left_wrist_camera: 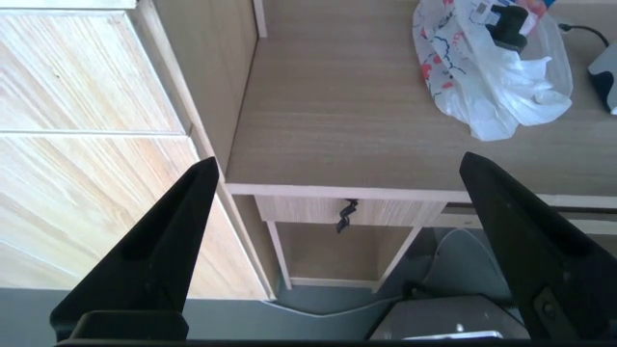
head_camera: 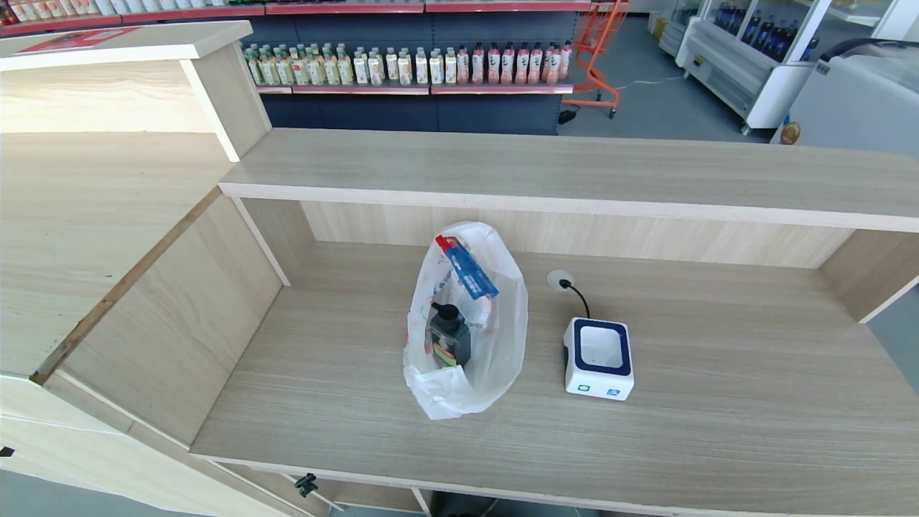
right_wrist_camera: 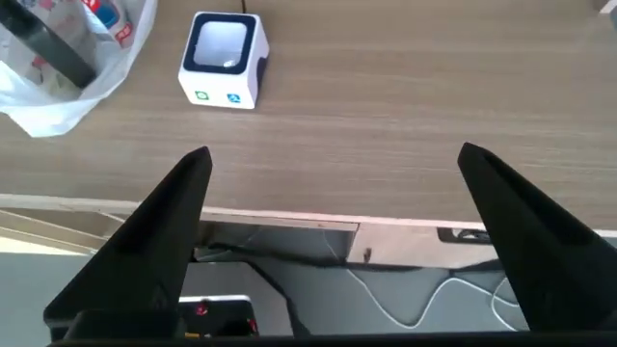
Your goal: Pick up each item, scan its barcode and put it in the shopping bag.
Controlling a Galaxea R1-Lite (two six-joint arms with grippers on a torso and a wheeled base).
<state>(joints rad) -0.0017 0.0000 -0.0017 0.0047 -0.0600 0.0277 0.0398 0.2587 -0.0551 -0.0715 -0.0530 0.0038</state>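
Note:
A white plastic shopping bag (head_camera: 495, 345) stands open in the middle of the wooden counter (head_camera: 718, 402). Inside it are a dark pump bottle (head_camera: 449, 336) and a blue and red packet (head_camera: 467, 267) leaning at the back. Right of the bag sits a white barcode scanner (head_camera: 598, 357) with a dark-framed window and a black cable. My left gripper (left_wrist_camera: 337, 246) hangs open, back from the counter's front edge, with the shopping bag (left_wrist_camera: 501, 87) far ahead. My right gripper (right_wrist_camera: 333, 241) is open too, held off the front edge, facing the barcode scanner (right_wrist_camera: 224, 60). Nothing is between either pair of fingers.
A raised shelf (head_camera: 574, 172) runs along the back of the counter, and a wooden side panel (head_camera: 179, 309) closes its left end. A drawer with a black latch (left_wrist_camera: 343, 214) sits under the front edge. Store shelves with drink bottles (head_camera: 409, 66) stand beyond.

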